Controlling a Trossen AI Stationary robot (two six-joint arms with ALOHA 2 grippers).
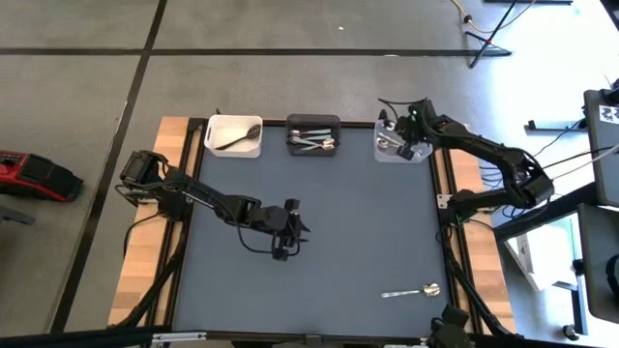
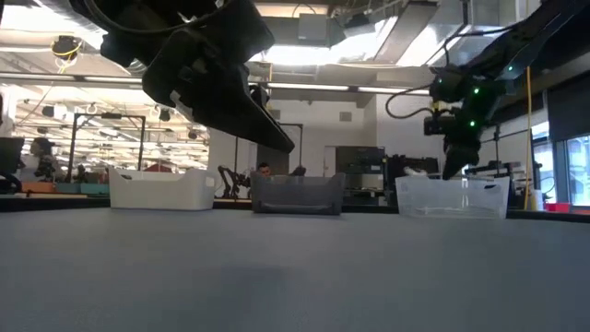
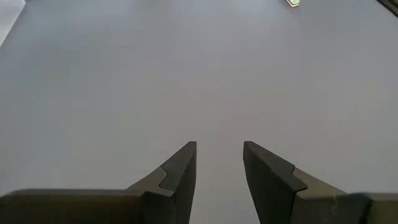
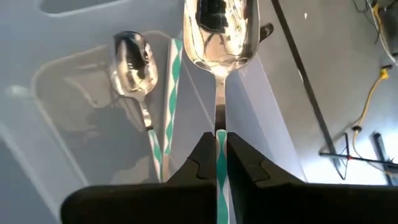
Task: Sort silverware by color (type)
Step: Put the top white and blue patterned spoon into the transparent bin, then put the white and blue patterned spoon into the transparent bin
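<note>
My right gripper (image 4: 219, 134) hangs over the clear bin (image 1: 395, 153) at the table's far right and is shut on a shiny silver spoon (image 4: 221, 31) with a teal-and-white handle. A like spoon (image 4: 134, 59) lies in that bin. The black bin (image 1: 312, 124) holds several silver spoons with teal handles. A dark spoon (image 1: 237, 138) lies in the white bin (image 1: 215, 135). One spoon (image 1: 411, 291) lies flat on the mat near the right front corner. My left gripper (image 3: 219, 146) is open above bare mat at mid table (image 1: 293, 230), touching nothing. My right gripper pinches the spoon's teal-and-white handle (image 4: 219, 140) between its two fingers, which lie along the handle. It comes from above, pointing down (image 2: 456, 138). The spoon's bowl (image 4: 221, 28) sticks out past the fingertips over the clear bin; whether it touches the bin I cannot tell.
The three bins stand in a row along the far edge: white (image 2: 159, 189), black (image 2: 297, 195), clear (image 2: 452, 196). Wooden rails (image 1: 145, 242) border the dark mat on the left and right. The room behind holds desks and equipment.
</note>
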